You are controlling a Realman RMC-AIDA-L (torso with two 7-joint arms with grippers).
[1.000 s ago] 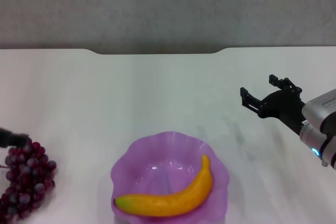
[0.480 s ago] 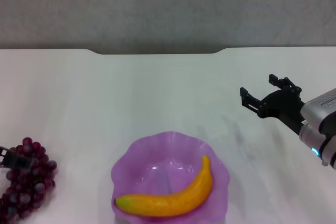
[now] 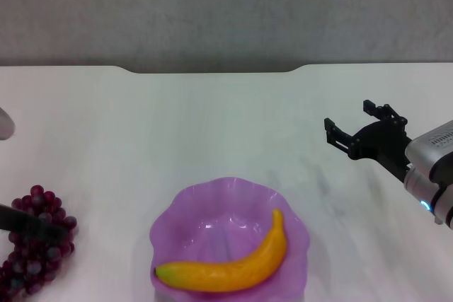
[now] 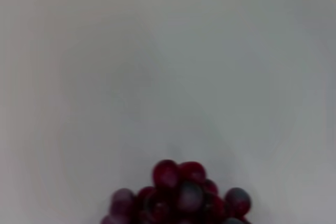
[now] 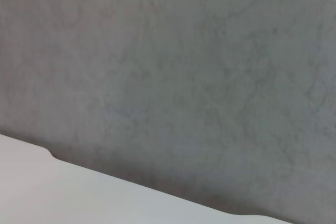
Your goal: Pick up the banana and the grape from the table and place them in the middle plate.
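The banana (image 3: 233, 265) lies in the purple scalloped middle plate (image 3: 185, 211) at the near centre of the white table (image 3: 212, 118). At the near left edge sits the grape (image 3: 37, 251), a dark red bunch that also fills the lower edge of the left wrist view as grape (image 4: 178, 195). My left gripper (image 3: 28, 221) shows only as a dark bar lying across the top of the bunch; the rest of it is out of frame. Off to the right, my right gripper (image 3: 349, 118) hangs open and holds nothing, well clear of the plate.
A pale blurred shape (image 3: 3, 124) shows at the left edge above the grapes. The table's dark notched far edge (image 3: 212, 70) meets a grey wall (image 5: 168, 77).
The dark part of my left gripper has moved down and rightward, from the bunch's upper left edge to across its top. A pale shape has appeared at the left edge. The right arm is still.
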